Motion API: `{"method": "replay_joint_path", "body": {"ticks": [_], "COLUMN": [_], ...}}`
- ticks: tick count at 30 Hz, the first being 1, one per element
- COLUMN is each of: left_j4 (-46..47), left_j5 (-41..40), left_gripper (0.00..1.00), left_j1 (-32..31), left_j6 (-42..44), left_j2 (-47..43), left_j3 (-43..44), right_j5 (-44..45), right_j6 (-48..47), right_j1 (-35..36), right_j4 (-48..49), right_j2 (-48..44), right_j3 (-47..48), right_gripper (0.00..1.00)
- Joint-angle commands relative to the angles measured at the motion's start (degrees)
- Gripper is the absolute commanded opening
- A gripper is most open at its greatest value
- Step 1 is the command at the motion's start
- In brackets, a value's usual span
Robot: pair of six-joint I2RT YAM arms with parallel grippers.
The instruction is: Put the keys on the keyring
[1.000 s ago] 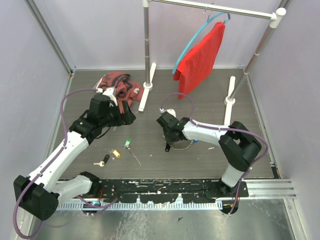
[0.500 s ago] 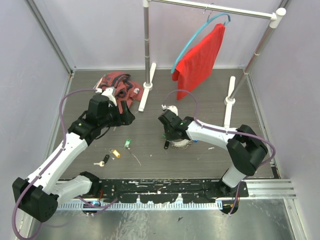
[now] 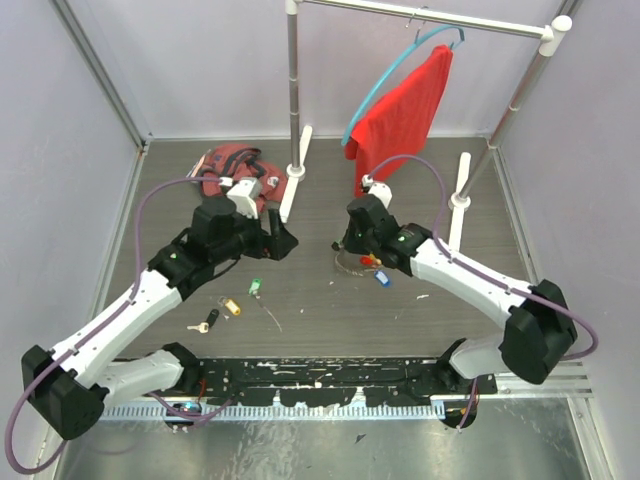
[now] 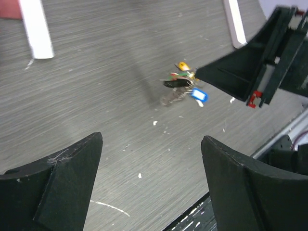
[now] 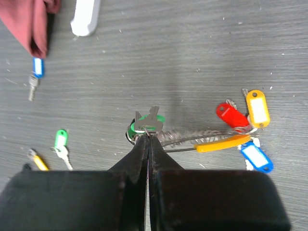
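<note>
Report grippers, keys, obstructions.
Left gripper jaws open, empty. Right gripper jaws shut on keyring with tagged keys. Green key, yellow key loose on table. Nothing blocking.

In your left wrist view the keys [image 4: 182,83] blur into one small clump; the right wrist view's edge cuts off the cloth [image 5: 26,19].

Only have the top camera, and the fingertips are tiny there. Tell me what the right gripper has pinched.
Observer: Right wrist view: the right gripper is shut on a green-tagged key.
Operator: Name any loose key my view hides.
Observer: A blue-tagged key lies beside the red cloth.
Operator: Report the left gripper.
Observer: Left wrist view: the left gripper is open and empty.
</note>
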Motion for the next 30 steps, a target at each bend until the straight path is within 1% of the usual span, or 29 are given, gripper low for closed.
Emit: {"method": "replay_joint_path", "body": {"ticks": [1, 3, 7, 11, 15, 18, 20, 22, 26, 30], "left_j4": [7.28, 9.91, 14.79, 16.68, 17.12, 18.22, 18.98, 19.63, 21.02, 21.69], "left_j5": [-2.10, -1.63, 0.16, 2.83, 5.84, 8.68, 8.60, 7.71, 6.85, 5.60], "left_gripper": [0.91, 0.88, 0.74, 0.69, 0.70, 0.70, 0.70, 0.75, 0.79, 0.80], "left_j1": [-5.49, -7.29, -8.58, -8.55, -8.63, -8.88, -9.62, -10.48, -11.46, -11.73], "left_j6": [2.61, 3.23, 4.68, 7.73, 10.32, 10.70, 10.85, 11.36, 12.14, 12.77], "left_j2": [1.92, 3.05, 5.01, 5.26, 4.31, 4.43, 4.78, 5.24, 6.70, 8.36], "left_j3": [0.94, 0.73, -0.22, -0.11, 0.54, 1.38, 1.58, 1.63, 1.98, 3.17], "right_j5": [2.23, 2.20, 1.42, -0.14, -0.43, -0.38, -0.32, -0.69, -1.74, -4.49], "right_j6": [5.37, 6.18, 6.29, 5.60, 7.11, 8.61, 9.50, 9.89, 10.53, 11.22], "right_j1": [-0.83, -1.29, -1.51, -1.73, -1.75, -1.70, -1.74, -1.72, -1.73, -1.73], "right_j4": [4.06, 4.15, 4.18, 3.39, 2.62, 2.65, 2.74, 2.91, 3.17, 3.51], "right_j2": [-5.16, -6.45, -9.08, -11.50, -13.80, -14.65, -14.85, -14.88, -14.97, -15.61], "right_j3": [3.21, 3.67, 5.22, 7.27, 8.67, 9.95, 10.77, 11.56, 12.91, 13.41], "right_gripper": [0.01, 0.01, 0.01, 0.01, 0.01, 0.01, 0.01, 0.01, 0.01, 0.01]}}
